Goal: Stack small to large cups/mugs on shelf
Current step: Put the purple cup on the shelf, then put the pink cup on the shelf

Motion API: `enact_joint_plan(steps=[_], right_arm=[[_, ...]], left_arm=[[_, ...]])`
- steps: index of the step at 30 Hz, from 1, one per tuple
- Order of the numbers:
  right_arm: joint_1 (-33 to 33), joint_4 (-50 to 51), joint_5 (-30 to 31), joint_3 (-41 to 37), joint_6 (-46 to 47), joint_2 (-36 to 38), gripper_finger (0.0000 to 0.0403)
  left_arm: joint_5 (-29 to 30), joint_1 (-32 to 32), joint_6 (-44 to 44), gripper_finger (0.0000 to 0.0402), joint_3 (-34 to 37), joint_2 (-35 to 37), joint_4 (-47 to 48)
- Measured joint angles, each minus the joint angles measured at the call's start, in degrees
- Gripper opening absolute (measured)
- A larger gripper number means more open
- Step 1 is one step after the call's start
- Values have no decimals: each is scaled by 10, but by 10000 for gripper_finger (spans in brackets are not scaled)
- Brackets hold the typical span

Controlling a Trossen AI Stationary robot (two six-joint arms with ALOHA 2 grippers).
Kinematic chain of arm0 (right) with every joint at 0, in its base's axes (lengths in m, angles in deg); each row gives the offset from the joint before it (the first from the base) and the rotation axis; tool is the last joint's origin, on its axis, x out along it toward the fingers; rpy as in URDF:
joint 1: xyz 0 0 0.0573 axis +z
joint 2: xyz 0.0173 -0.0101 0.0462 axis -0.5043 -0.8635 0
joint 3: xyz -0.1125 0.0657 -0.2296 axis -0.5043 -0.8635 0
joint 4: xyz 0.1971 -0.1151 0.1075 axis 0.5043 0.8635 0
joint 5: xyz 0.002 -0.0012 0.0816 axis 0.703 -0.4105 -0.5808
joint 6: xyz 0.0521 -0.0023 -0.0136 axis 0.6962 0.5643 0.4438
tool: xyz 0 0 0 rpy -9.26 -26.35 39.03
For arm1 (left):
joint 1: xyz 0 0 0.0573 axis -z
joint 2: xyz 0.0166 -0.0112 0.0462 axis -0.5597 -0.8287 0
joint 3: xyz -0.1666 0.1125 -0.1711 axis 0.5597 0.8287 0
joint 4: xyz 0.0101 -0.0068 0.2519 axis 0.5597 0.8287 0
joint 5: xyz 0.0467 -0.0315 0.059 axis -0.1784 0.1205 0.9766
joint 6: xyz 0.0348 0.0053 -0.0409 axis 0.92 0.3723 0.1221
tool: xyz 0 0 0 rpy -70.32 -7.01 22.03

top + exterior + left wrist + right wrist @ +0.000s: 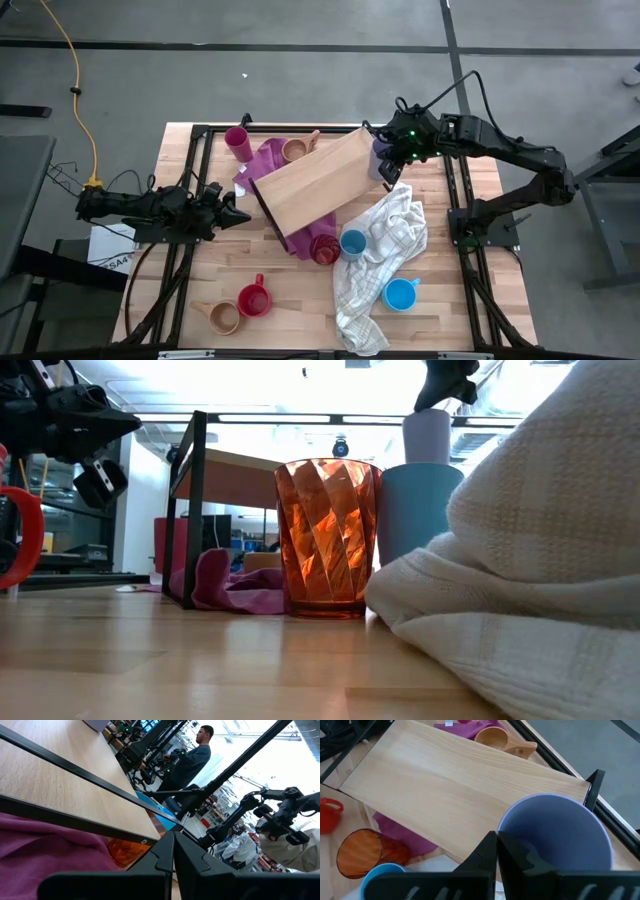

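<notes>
Light-wood board shelf (pixel 312 180) lies diagonal mid-surface; right gripper (pixel 392 160), fingers pressed together, w/ lavender plastic tumbler (pixel 555 832) at its far-right end.

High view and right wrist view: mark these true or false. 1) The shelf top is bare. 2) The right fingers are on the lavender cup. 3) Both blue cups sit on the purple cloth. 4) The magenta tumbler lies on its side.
1) True: the shelf carries no cup.
2) True: the right gripper is shut on the lavender cup rim.
3) False: both blue cups stand beside the checked towel.
4) False: the magenta tumbler stands upright.
</notes>
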Motion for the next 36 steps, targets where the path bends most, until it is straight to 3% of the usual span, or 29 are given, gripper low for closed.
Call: enact_joint_plan(steps=[13, 25, 36], right_arm=[[0, 5, 0, 0, 6, 0, 46], [0, -53, -11, 0, 1, 0, 48], [-1, -234, -11, -1, -18, 29, 48]], left_arm=[[0, 0, 0, 1, 0, 0, 0], [-11, 0, 0, 1, 0, 0, -1], [9, 0, 5, 1, 0, 0, -30]])
